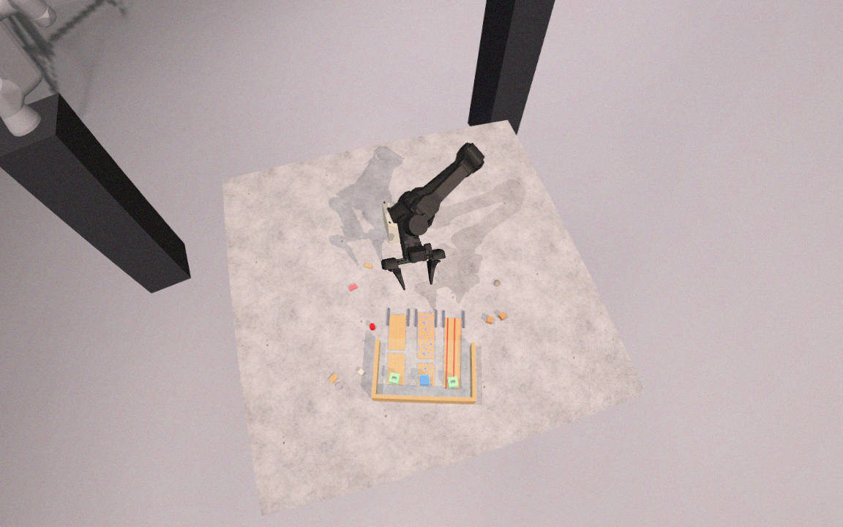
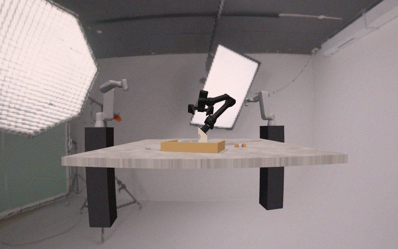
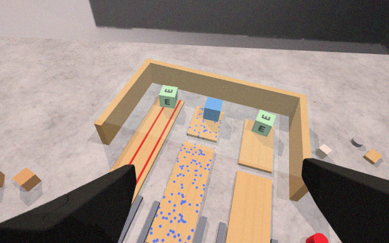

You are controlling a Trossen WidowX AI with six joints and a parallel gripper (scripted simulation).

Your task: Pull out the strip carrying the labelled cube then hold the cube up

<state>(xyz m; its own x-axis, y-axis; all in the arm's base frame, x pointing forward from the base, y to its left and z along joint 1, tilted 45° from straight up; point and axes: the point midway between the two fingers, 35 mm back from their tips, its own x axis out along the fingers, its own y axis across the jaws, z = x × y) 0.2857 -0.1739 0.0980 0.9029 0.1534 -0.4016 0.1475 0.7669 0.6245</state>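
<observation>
The red-striped strip (image 3: 148, 136) is one unbroken tan plank with two thin red lines running its whole length. It lies in the left lane of the wrist view, its far end inside the three-walled wooden fence (image 3: 221, 86) and its near end reaching out past the fence's open side, where it passes behind the gripper's left finger. On its far end, close to the fence's back wall, sits a pale green cube marked E (image 3: 168, 96), upright, with a black letter on its top and on the face toward the camera.

The middle blue-speckled strip (image 3: 182, 196) is broken in two, with a bare gap between the long near piece and the short far piece; a plain blue cube (image 3: 213, 109) rests on the far piece. The plain wooden strip (image 3: 252, 206) on the right is also split, and a second green E cube (image 3: 264, 123) stands on its far piece. Short grey rails (image 3: 152, 219) flank the near ends of the lanes.

The gripper (image 1: 415, 277) hangs in the air above the table (image 1: 542, 275), between the arm's base and the open side of the fence, well apart from every strip. Its fingers are spread wide, with nothing between them and touching nothing.
</observation>
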